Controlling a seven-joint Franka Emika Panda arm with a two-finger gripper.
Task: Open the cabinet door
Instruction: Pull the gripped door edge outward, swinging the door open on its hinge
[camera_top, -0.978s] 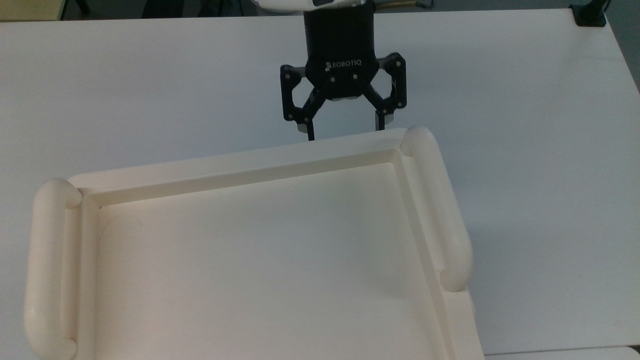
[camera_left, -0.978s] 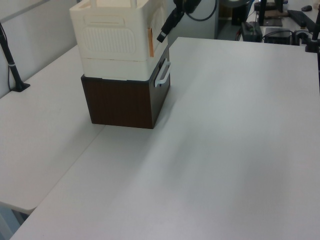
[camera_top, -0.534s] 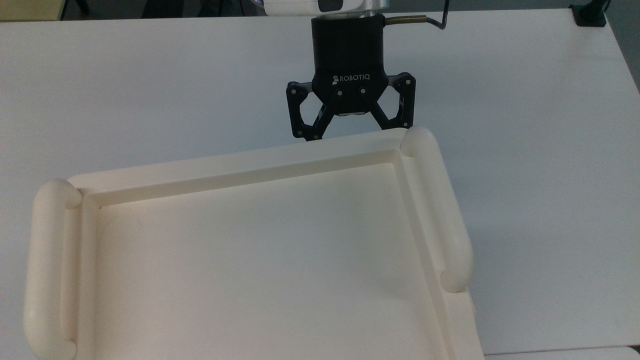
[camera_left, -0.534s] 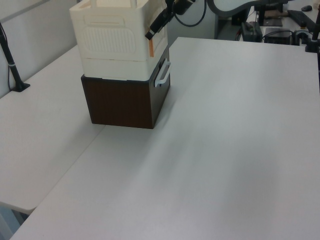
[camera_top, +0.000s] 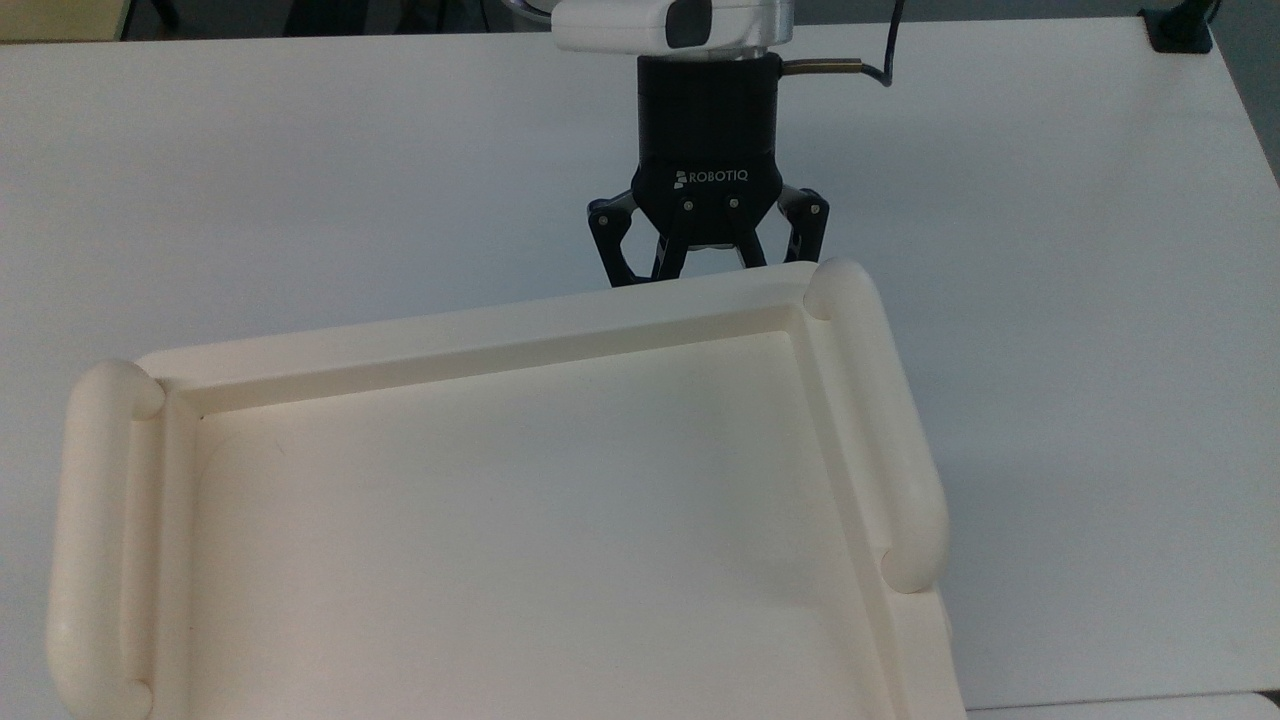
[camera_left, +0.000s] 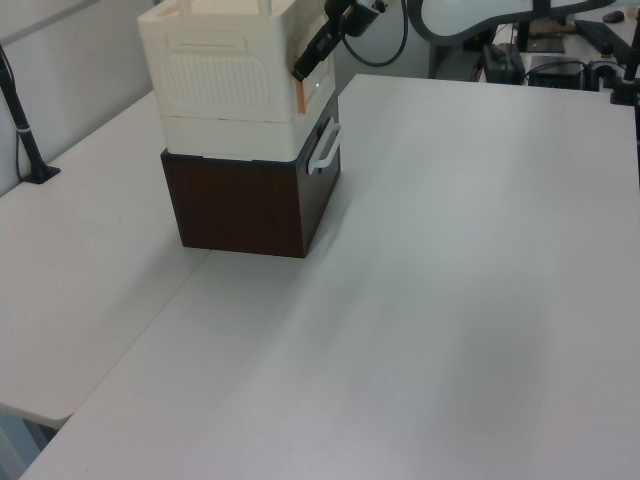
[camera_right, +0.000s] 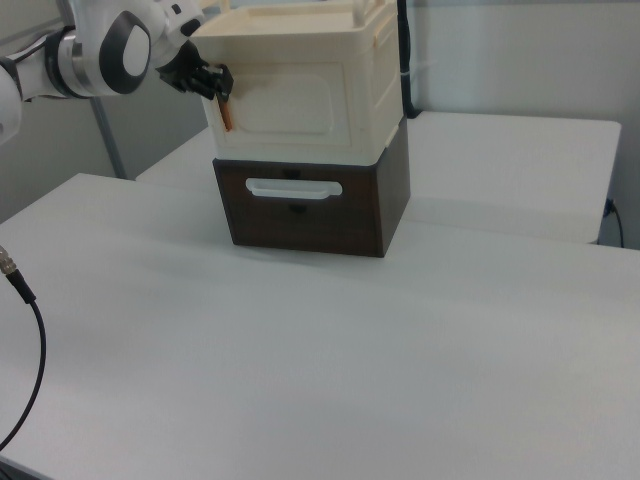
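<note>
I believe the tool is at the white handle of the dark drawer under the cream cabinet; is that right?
Not quite. The tool is at the orange tab on the cabinet door, above the dark drawer and its white handle, which it does not touch. The right view shows this.

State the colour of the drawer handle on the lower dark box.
White; the curved drawer handle shows best in the right view.

the tool (camera_top: 708, 268) has narrowed and moved toward the cabinet door (camera_right: 300, 112).
</note>
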